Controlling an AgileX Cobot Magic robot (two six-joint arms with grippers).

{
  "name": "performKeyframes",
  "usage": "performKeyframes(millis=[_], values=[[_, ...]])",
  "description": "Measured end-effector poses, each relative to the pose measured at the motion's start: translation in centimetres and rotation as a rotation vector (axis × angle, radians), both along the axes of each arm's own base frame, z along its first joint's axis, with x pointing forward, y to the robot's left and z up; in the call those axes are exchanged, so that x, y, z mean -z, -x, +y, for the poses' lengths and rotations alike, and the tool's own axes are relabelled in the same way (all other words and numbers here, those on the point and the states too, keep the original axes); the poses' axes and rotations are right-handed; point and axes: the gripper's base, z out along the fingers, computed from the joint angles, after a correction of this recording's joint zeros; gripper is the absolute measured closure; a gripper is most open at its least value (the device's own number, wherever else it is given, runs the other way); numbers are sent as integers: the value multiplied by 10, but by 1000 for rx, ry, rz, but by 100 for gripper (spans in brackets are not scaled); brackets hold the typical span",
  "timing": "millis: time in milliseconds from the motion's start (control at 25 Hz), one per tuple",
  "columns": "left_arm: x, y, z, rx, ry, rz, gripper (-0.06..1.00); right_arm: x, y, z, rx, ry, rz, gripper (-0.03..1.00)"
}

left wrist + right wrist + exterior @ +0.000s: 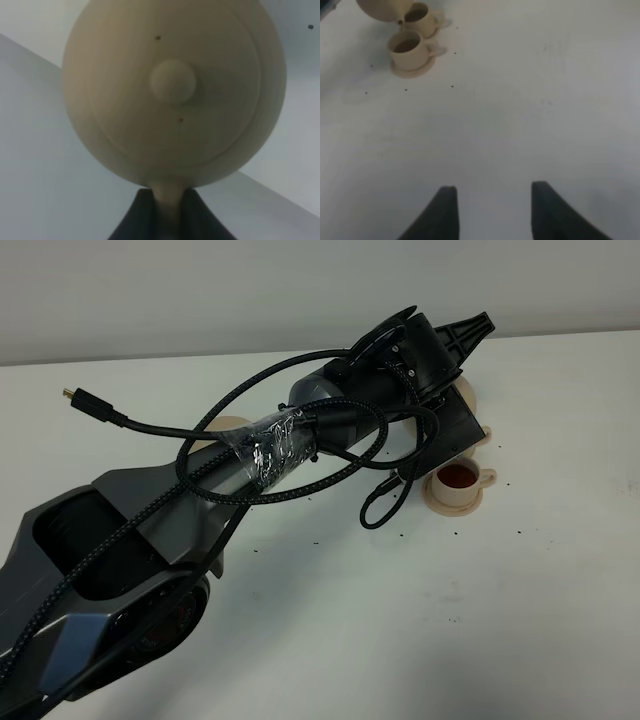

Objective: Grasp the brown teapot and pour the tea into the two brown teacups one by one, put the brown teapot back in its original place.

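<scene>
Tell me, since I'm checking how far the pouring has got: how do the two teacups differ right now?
The near teacup stands clear of the teapot; the far teacup sits right under its spout. In the high view the near teacup shows whole, with dark tea inside; the far one is almost hidden behind the left arm. From the right wrist, both hold dark liquid. Both are pale tan, each on a matching saucer, handles on the same side.

Even, soft light on the white table (400, 620), faint shadows only. Up close the teapot (172, 90) looks blurry; the cups (410, 47) beyond it are slightly soft too.
</scene>
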Motion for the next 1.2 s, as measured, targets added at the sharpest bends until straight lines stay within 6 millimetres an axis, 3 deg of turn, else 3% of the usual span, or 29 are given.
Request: performKeyframes(millis=[1200], values=[[-2,-1,-4,108,-46,-43,82,0,0,0,0,0,0,62]])
